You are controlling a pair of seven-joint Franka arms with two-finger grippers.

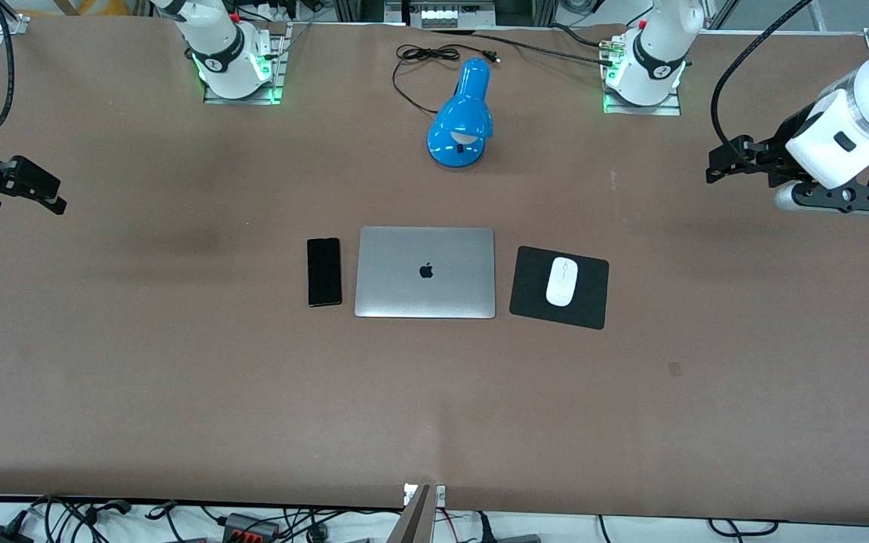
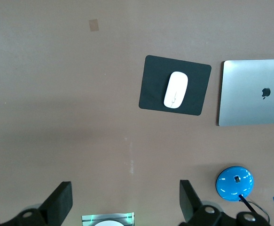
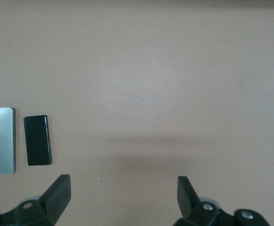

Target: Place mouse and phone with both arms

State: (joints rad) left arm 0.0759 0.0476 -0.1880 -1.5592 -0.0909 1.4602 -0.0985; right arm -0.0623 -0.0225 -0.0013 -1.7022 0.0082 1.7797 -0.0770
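Now, left tool (image 1: 723,164): open, empty, over bare worktop (image 1: 178,392), well apart from small white oval mouse (image 1: 561,281) on black square pad (image 1: 593,305).
Right tool (image 1: 23,185): open, empty, well apart from slim black rectangular phone (image 1: 324,272) beside closed silver laptop (image 1: 425,272).

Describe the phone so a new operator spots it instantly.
Find the closed silver laptop at the middle of the table. The phone lies flat on the bare table right beside it, toward the right arm's end, apart from the laptop by a thin gap. It is a slim black slab, narrower than the square black mouse pad, which carries the white mouse.
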